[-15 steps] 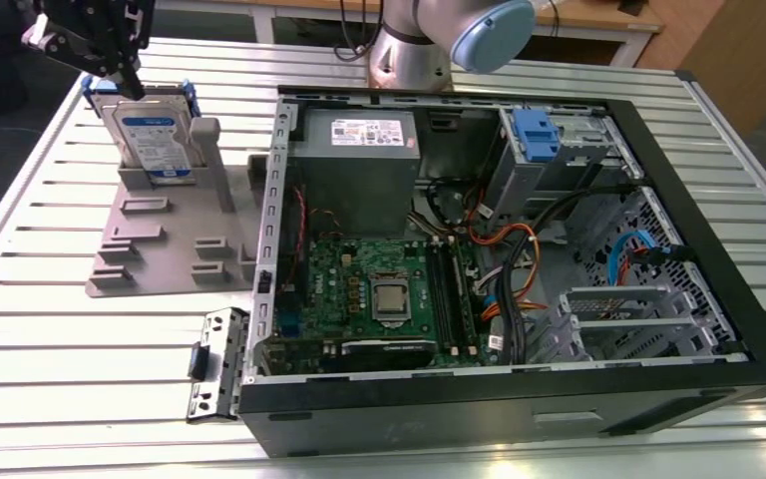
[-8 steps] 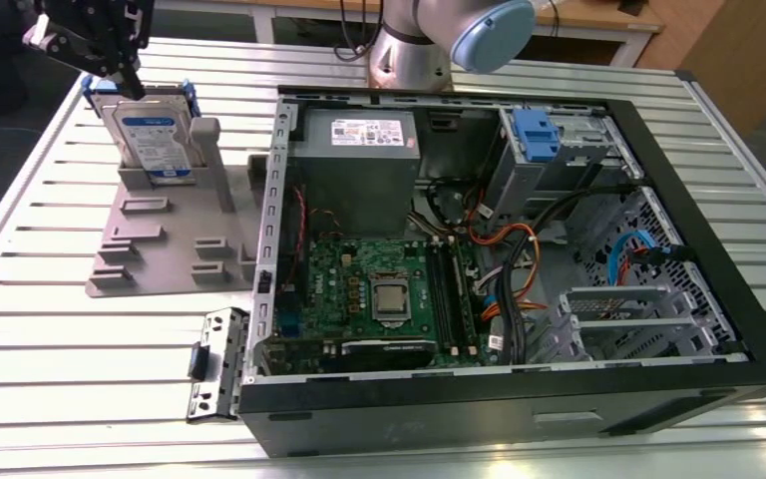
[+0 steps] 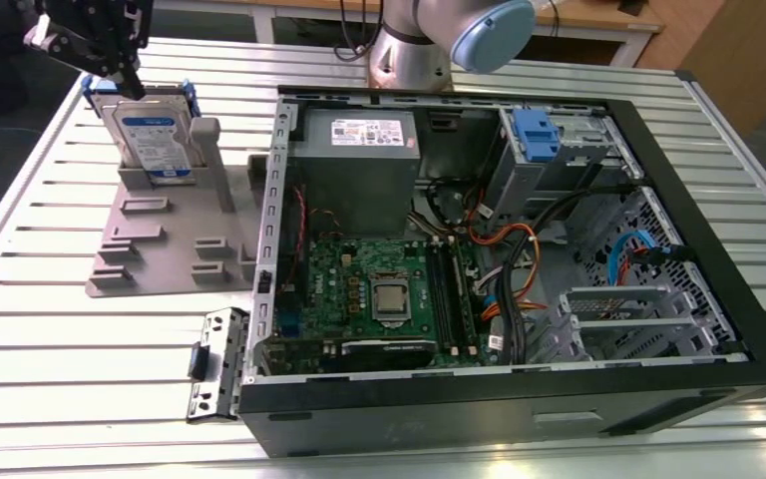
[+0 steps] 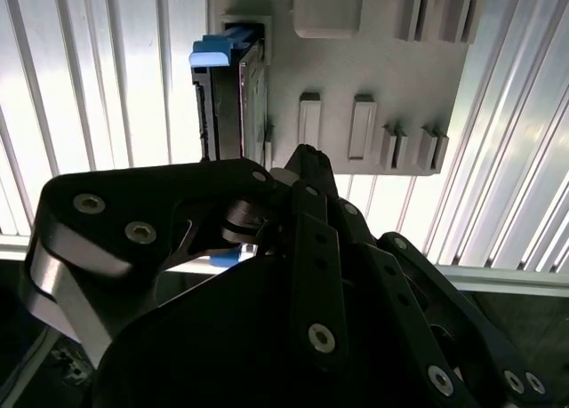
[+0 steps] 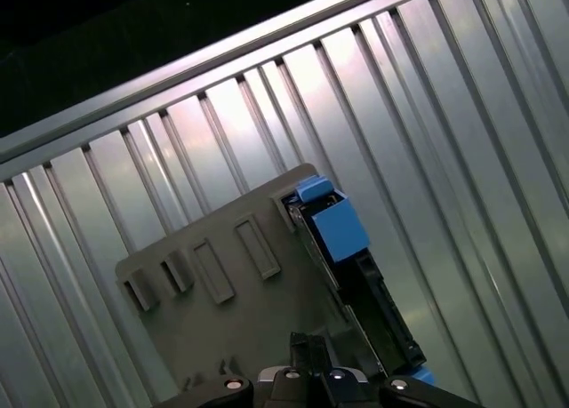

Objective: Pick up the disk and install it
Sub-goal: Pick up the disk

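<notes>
gripper (image 4: 286,166) close over upright disk (image 4: 228,106) in grey holder (image 4: 373,66); jaws shut, empty.

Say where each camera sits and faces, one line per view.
Exterior view: off the arm, high, looking down on table, open case and disk upright in its stand; arm and gripper show.
Second wrist view: on the wrist, facing down past the gripper onto the disk, edge-on.
First wrist view: on the wrist, facing down on disk and stand; gripper shows.
Shared: disk, stand, gripper.
</notes>
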Action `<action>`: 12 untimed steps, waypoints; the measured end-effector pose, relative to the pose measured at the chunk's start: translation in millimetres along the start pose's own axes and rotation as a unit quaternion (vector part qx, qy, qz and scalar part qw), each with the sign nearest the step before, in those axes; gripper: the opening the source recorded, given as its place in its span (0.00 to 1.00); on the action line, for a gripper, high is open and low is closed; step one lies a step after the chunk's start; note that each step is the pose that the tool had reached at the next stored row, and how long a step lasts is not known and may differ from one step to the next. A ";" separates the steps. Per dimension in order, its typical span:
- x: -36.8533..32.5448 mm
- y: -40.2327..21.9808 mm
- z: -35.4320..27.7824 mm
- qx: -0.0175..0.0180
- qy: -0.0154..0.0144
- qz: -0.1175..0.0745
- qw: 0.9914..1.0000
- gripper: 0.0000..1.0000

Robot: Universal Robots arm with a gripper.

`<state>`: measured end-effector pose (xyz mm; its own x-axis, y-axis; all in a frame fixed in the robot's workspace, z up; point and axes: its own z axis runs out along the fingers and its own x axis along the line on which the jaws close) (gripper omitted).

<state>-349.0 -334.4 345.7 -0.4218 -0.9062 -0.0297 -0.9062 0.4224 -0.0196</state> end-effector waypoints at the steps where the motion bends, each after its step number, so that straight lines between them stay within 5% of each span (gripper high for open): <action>1: 0.0 0.0 0.0 0.000 0.000 -0.001 1.000 0.10; 12: 0.0 0.0 0.0 -0.001 0.000 -0.018 1.000 0.10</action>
<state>-349.0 -334.5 345.7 -0.3888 -0.9208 -0.0296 -0.9208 0.3894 -0.0196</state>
